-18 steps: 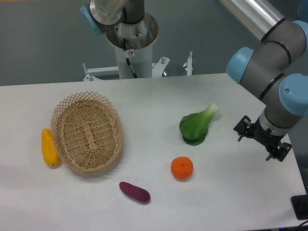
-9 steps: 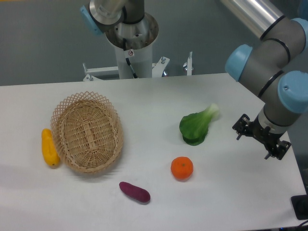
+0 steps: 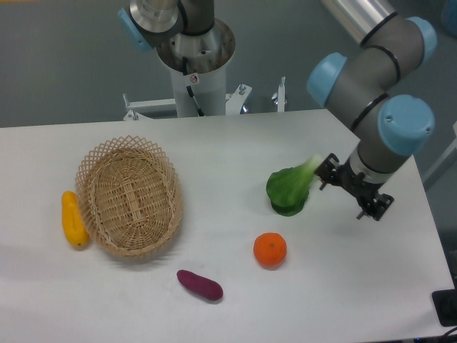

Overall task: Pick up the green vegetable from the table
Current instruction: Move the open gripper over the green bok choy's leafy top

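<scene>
The green vegetable (image 3: 288,190) lies on the white table (image 3: 228,150), right of centre, with dark green leaves toward the front and its pale stem pointing to the back right. My gripper (image 3: 352,191) hangs just right of the stem tip, above the table. Its two black fingers stand apart, so it is open with nothing between them. I cannot tell whether one finger (image 3: 327,172) touches the stem end.
An orange (image 3: 270,250) sits in front of the vegetable. A purple eggplant-like piece (image 3: 200,285) lies near the front. A wicker basket (image 3: 130,195) stands at the left with a yellow vegetable (image 3: 73,219) beside it. The robot base (image 3: 194,64) is at the back.
The arm has swung left across the table. The gripper moved from near the right edge to above the table, right of the green vegetable's stem. The objects have not moved.
</scene>
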Available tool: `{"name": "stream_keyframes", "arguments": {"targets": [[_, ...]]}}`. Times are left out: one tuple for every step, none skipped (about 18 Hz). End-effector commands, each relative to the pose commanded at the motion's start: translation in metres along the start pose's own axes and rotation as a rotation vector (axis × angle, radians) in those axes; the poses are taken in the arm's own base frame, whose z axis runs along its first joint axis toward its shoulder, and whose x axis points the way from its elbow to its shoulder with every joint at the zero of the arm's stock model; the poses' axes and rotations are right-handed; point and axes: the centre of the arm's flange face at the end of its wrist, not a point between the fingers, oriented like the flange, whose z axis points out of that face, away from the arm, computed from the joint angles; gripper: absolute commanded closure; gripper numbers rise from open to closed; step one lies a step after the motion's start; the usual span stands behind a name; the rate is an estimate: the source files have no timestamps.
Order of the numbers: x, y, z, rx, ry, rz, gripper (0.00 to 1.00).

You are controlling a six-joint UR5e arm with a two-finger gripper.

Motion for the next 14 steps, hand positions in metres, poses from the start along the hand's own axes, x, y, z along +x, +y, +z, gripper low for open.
{"name": "stream_keyframes", "arguments": {"targets": [[0.005, 0.002, 0.003, -0.008, 0.004, 0.018, 0.00], [0.012, 0.005, 0.010, -0.017, 0.013, 0.046, 0.00], [0.018, 0.013, 0.016, -0.026, 0.016, 0.069, 0.00], [0.024, 0.024, 0.023, -0.035, 0.013, 0.091, 0.00], [0.032, 0.036, 0.034, -0.035, 0.016, 0.108, 0.00], [0.038, 0.051, 0.043, -0.032, 0.009, 0.116, 0.00], [0.043, 0.064, 0.049, -0.030, -0.004, 0.123, 0.00], [0.047, 0.075, 0.061, -0.026, -0.006, 0.137, 0.00], [0.049, 0.079, 0.067, -0.027, -0.008, 0.144, 0.00], [0.050, 0.082, 0.071, -0.025, -0.007, 0.144, 0.00], [0.052, 0.083, 0.073, -0.026, -0.002, 0.145, 0.00], [0.053, 0.082, 0.075, -0.026, 0.001, 0.145, 0.00], [0.056, 0.081, 0.078, -0.025, 0.007, 0.142, 0.00], [0.058, 0.081, 0.079, -0.026, 0.002, 0.142, 0.00]]}}
